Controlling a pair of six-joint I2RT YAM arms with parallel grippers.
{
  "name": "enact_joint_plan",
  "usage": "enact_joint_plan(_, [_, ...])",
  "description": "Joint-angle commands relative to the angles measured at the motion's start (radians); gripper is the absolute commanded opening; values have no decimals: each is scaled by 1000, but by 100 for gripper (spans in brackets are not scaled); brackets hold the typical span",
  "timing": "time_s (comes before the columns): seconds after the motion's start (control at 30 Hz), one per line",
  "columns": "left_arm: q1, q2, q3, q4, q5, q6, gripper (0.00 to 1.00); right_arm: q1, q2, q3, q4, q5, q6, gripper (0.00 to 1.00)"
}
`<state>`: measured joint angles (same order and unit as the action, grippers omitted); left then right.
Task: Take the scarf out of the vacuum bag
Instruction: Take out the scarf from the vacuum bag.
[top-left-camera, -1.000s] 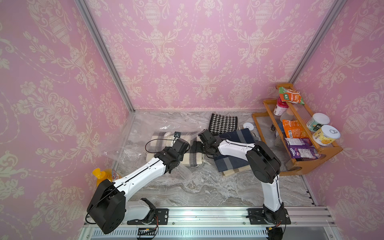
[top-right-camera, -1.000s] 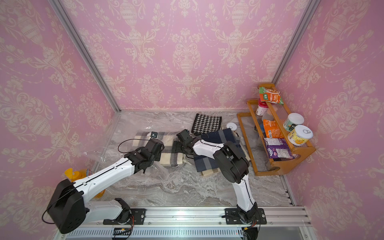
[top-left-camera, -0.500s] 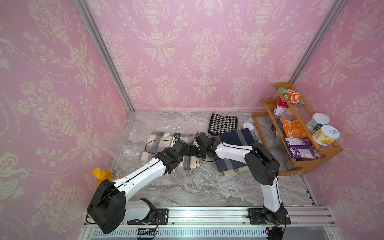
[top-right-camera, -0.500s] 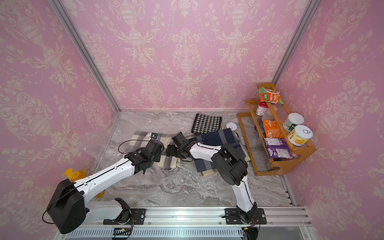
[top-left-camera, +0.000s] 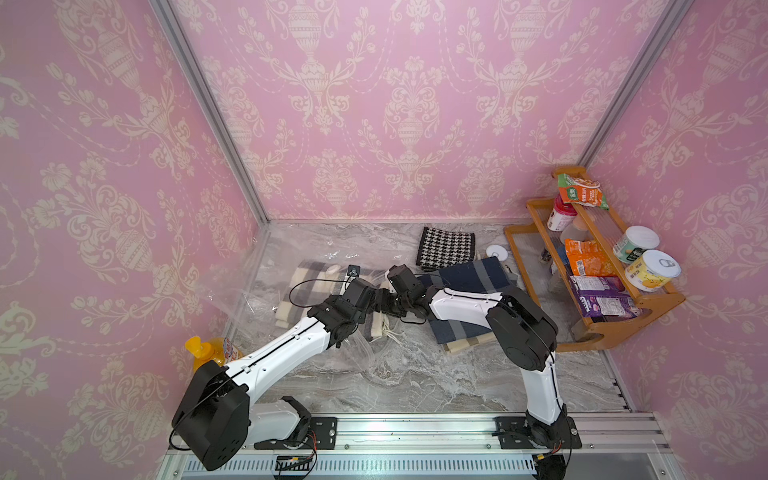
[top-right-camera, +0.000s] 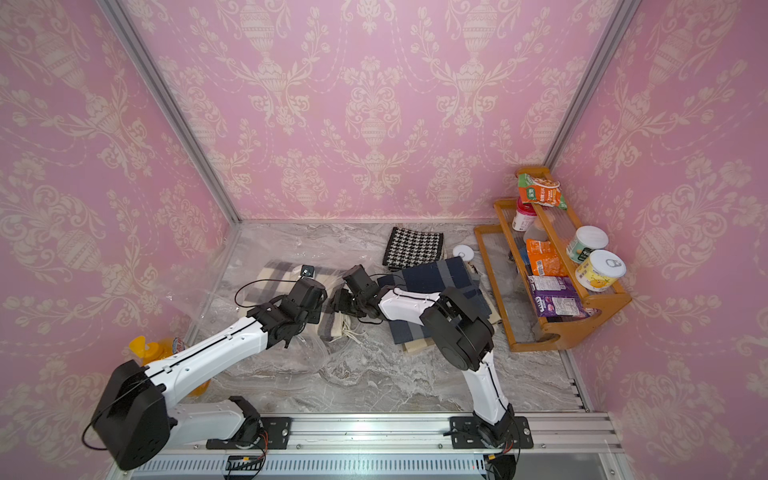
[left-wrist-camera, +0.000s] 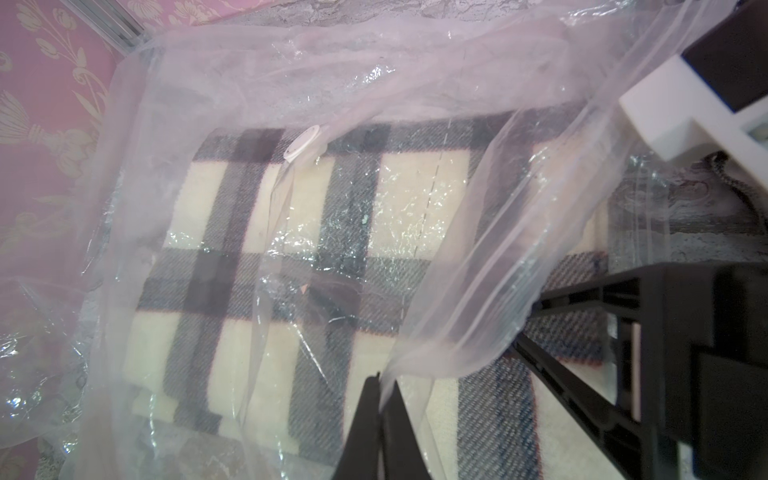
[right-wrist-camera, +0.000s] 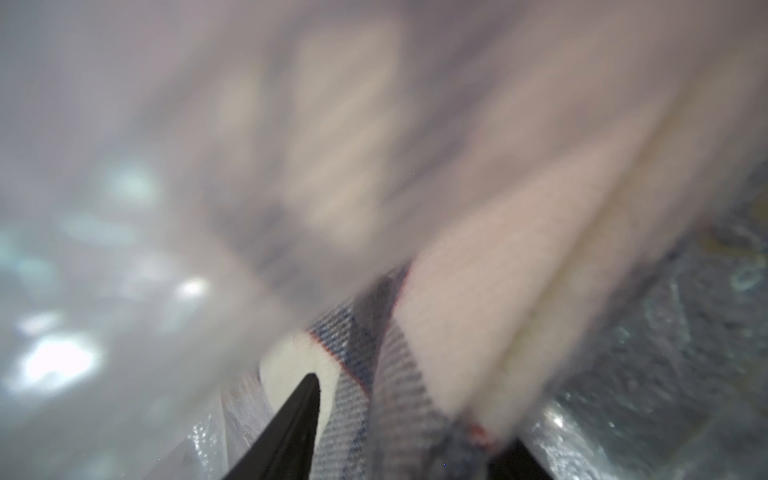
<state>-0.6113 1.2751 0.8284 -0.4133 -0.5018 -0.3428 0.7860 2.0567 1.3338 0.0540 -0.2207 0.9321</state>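
Marble tabletop (top-left-camera: 415, 382) sitting inside pink-papered walls (top-left-camera: 374, 104); wooden rack (top-left-camera: 598, 332) standing well apart from scarf, beyond right arm (top-left-camera: 465, 303).

Scarf (top-left-camera: 299, 278), cream-grey plaid, lying flat inside bag (top-left-camera: 232, 291), fringed end nearest both grippers.

Left gripper (left-wrist-camera: 380, 386) pinching bag film just over scarf, fingers pressed together.

Right gripper (right-wrist-camera: 411, 411) poking into bag mouth, scarf fold sitting between parted fingers. View blurring, so cannot tell whether gripping.

Left arm (top-left-camera: 282, 349) and right arm stretching low over tabletop, wrists meeting at scarf's fringed end.
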Motion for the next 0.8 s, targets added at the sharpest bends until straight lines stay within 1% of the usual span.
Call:
enact_joint_plan(0.0, [7,-23,-15,-29,14,-19,0,1,-1,-11,37,-11,5,41])
enact_joint_plan(0.03, [8,-25,-15,-30,14,-19,0,1,-5,-13,32,-8,2,34])
enact_joint_plan(0.17, [7,-26,-15,-30,14,-21,0,1,-20,-20,25,-2,-4,13])
enact_joint_plan(0.23, [7,-25,-15,-29,14,-22,0,1,-27,-23,21,0,-9,0])
enact_joint_plan(0.57, [7,-5,3,-39,16,-33,0,1,-90,-43,14,-4,-42,0])
enact_joint_plan(0.77, [7,15,4,-33,12,-33,0,2,-144,-50,-15,4,-88,0])
